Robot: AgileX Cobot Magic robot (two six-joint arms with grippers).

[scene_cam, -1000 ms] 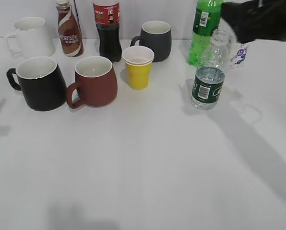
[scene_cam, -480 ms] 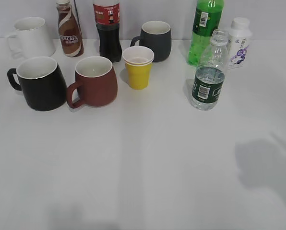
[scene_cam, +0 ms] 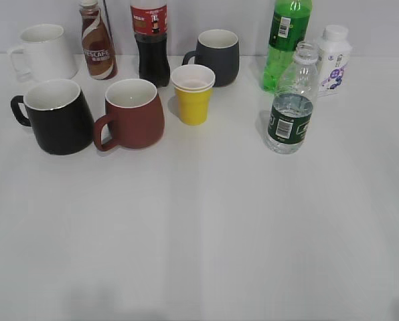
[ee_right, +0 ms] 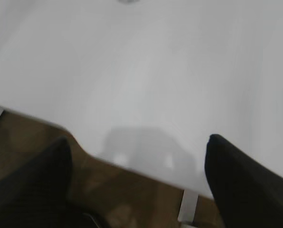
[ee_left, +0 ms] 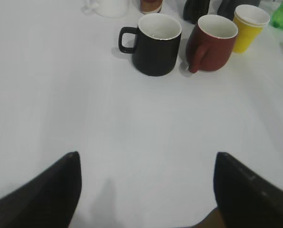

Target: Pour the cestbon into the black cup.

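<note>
2 grippers show only in their wrist views, and neither appears in the exterior view. The left gripper [ee_left: 146,190] hangs over bare white table [scene_cam: 206,234] with its dark fingers [ee_left: 46,190] spread wide and nothing between them. The right gripper [ee_right: 136,185] is likewise spread wide and empty, hanging over the table's edge [ee_right: 132,166] with brown floor below it.

The cestbon [scene_cam: 291,100] stands upright and uncapped on the right side of the table, partly filled, its dark green label with white barcode facing the camera. Just behind it stand a bright green soda bottle [scene_cam: 286,40] and a small white bottle [scene_cam: 333,59].

The black cup [scene_cam: 55,117] sits far to the left, well apart from the cestbon, handle pointing left, white interior showing. In the left wrist view the black cup [ee_left: 155,43] lies ahead of the gripper. Just beside it on its right is a reddish-brown mug [scene_cam: 131,112], then a yellow paper cup [scene_cam: 193,93]. Along the back stand a white mug [scene_cam: 44,51], a Nescafé bottle [scene_cam: 96,40], a cola bottle [scene_cam: 150,40] and a dark grey mug [scene_cam: 216,56].
</note>
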